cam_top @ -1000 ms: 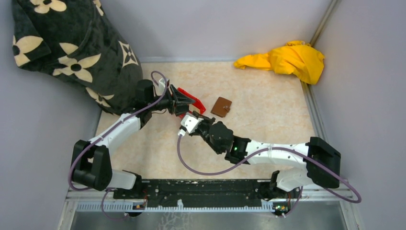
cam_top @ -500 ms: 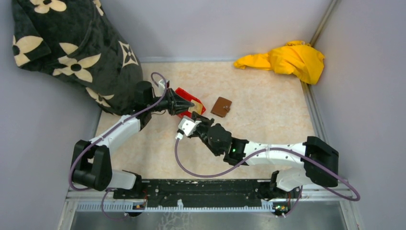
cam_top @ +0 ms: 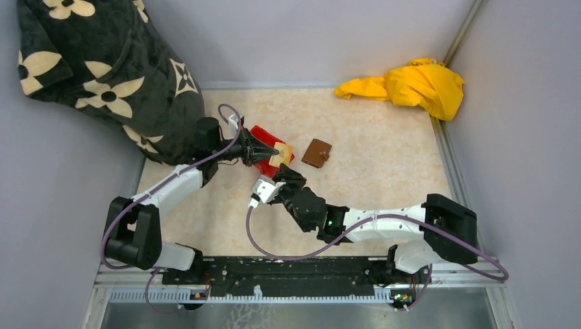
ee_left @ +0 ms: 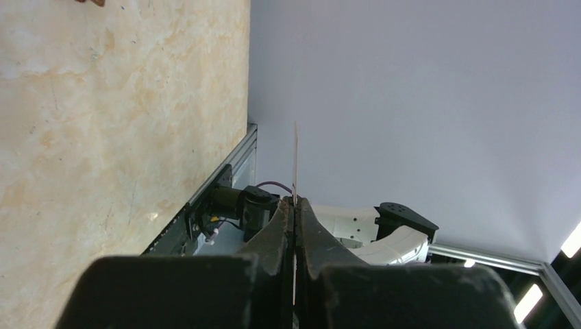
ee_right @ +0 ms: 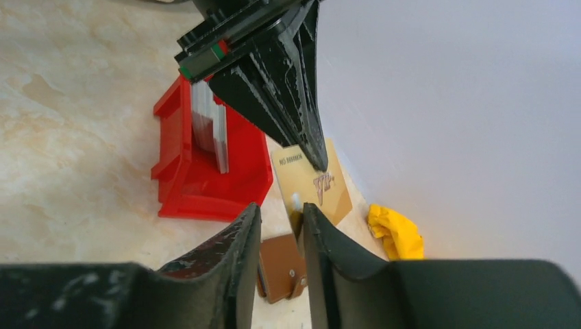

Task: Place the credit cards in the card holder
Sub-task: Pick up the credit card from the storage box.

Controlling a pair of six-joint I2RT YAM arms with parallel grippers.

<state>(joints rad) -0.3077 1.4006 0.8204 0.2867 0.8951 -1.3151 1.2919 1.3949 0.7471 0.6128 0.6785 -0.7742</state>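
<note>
Gold-tan credit card (ee_right: 329,199) reads "VIP" mid-face; a small line near its top edge starts "NO", rest too small to read. It's held off the table (cam_top: 384,171), pinched at its upper part by the left gripper (ee_right: 318,163), jaws clenched flat on it. In the left wrist view the fingers meet w/ the card edge-on, a thin line btwn them. Card hangs btwn the red bin (ee_right: 205,200) and the card holder (cam_top: 317,153), which lies on the table just right of the bin and looks folded. More cards (ee_right: 209,130), pale grey-white, stand on edge inside the bin.

Right gripper (ee_right: 281,229) sits just below the card, jaws released w/ a clear gap. The card's lower edge is at that gap; can't tell if it touches.

Vs 1 s ago: right gripper was clamped then, left one apart by the bin. Half a sec ago both were at the card. Now left has it, and right has let go and drawn back toward the near edge. Card holder, yellow cloth (cam_top: 411,83) at far right & black floral fabric (cam_top: 103,75) at far left haven't moved
</note>
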